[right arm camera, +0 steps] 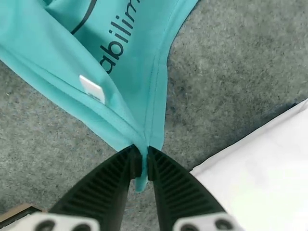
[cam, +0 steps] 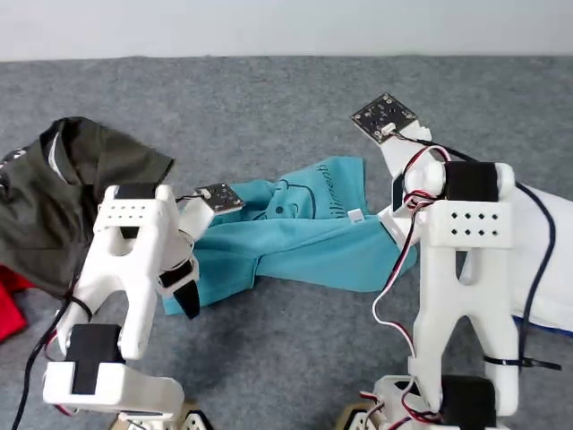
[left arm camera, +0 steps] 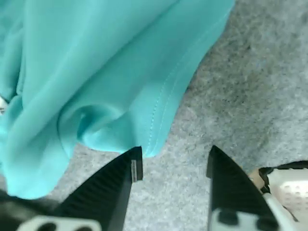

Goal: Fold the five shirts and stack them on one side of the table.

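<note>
A teal shirt lies crumpled across the middle of the grey table, with dark print and a small white tag on it. My right gripper is shut on a hemmed corner of the teal shirt, the cloth pinched between its black fingers. My left gripper stands open just off the teal shirt's folded hem, with bare felt between its fingers. In the high view the left gripper sits at the shirt's left end and the right arm at its right end.
A dark olive shirt is heaped at the far left with a red shirt beneath it. A white shirt lies at the right edge. Grey felt covers the table behind and in front.
</note>
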